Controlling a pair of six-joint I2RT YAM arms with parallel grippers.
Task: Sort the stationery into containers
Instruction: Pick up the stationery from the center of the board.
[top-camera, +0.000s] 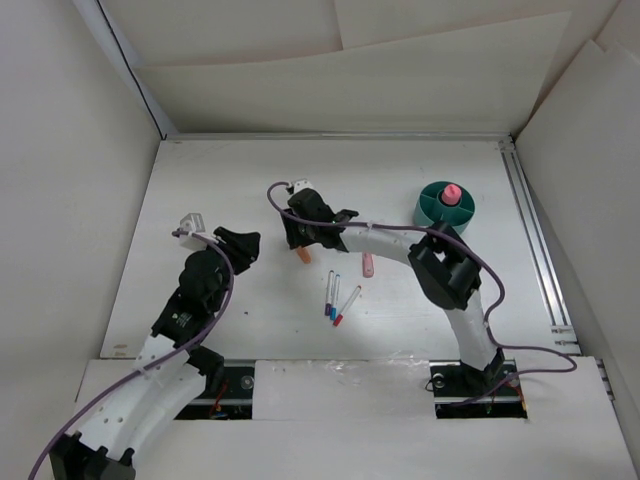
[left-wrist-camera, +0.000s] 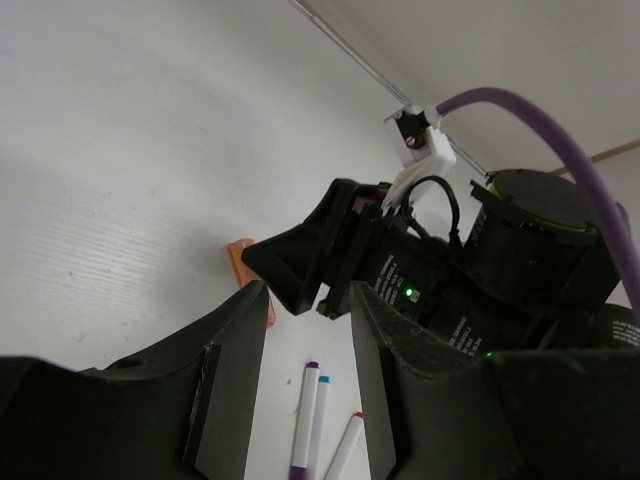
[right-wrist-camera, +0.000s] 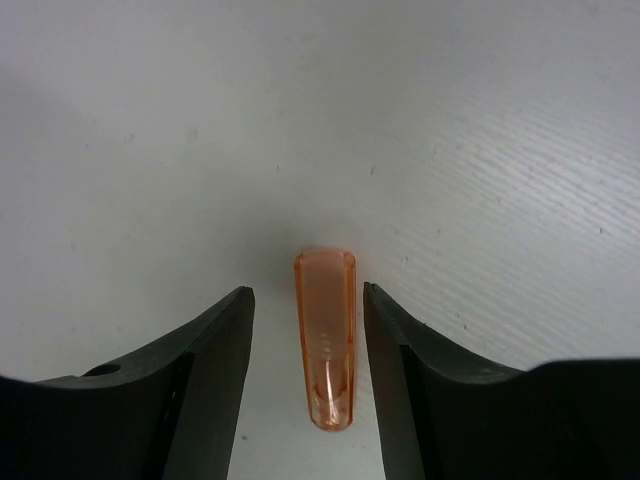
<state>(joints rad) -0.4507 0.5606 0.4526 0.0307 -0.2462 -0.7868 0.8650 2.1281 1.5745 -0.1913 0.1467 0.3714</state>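
Right claw (right-wrist-camera: 307, 290) open, sitting astride the orange marker (right-wrist-camera: 325, 345), which lies flat on the surface (right-wrist-camera: 150, 120). I see a sliver of gap on each side, no grip. Left claw (left-wrist-camera: 307, 288) slightly parted, empty, hanging just left of it. Three thin pens (top-camera: 337, 297) and a pink marker (top-camera: 368, 264) lie nearby. Teal cup (top-camera: 428, 212), far right, holds a pink-capped marker (top-camera: 452, 193).

You're looking at a flat white tabletop (top-camera: 220, 180), boxed in by plain white board walls (top-camera: 60, 150), evenly lit, thin metal rail (top-camera: 533, 240) along its right edge.
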